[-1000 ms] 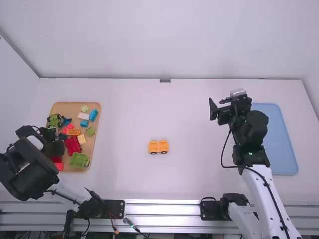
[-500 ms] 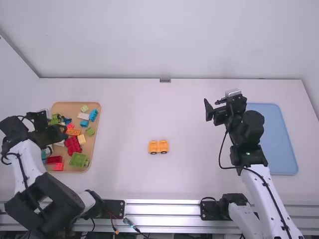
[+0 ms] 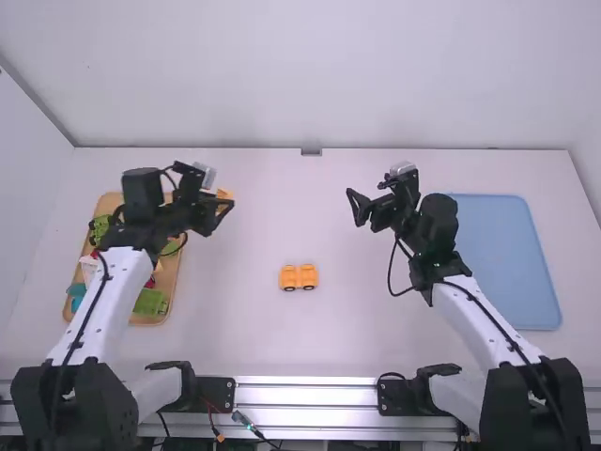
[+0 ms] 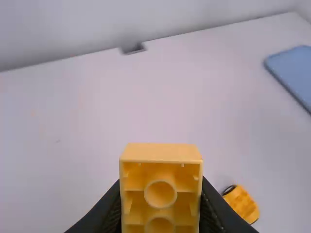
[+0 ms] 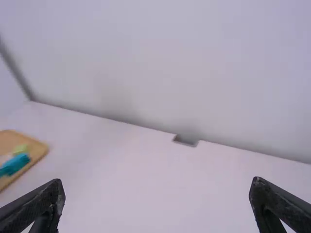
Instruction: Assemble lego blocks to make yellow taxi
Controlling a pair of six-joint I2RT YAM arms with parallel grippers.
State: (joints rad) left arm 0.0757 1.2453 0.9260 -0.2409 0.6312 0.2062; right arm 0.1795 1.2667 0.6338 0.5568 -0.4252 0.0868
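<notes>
1. At the white table's left side, the left arm's gripper (image 3: 222, 199) pinches a yellow block (image 4: 160, 167) between its two fingers, near the far right corner of the wooden tray (image 3: 171, 274).

2. Seen from the left wrist, the block turns its hollow side to the camera, with round tubes inside; a black finger presses against each flank.

3. Near the middle of the table, an orange-yellow wheeled piece (image 3: 299, 277) sits upright with dark wheels along its near side, well apart from both grippers. The yellow block and the wheeled piece are apart, not joined.

4. Across from the left arm, the right arm's gripper (image 3: 364, 199) hangs with its fingers spread wide and nothing between them, beyond the wheeled piece and to its right.

5. Inside the wooden tray, partly covered by the left arm, lie a green block (image 3: 150, 302) at the near end, a green piece with dark wheels (image 3: 100, 228) toward the left edge and a teal piece (image 3: 75, 292) at the near left.

6. Beyond the right arm, a blue tray (image 3: 507, 263) lies flat on the table.
</notes>
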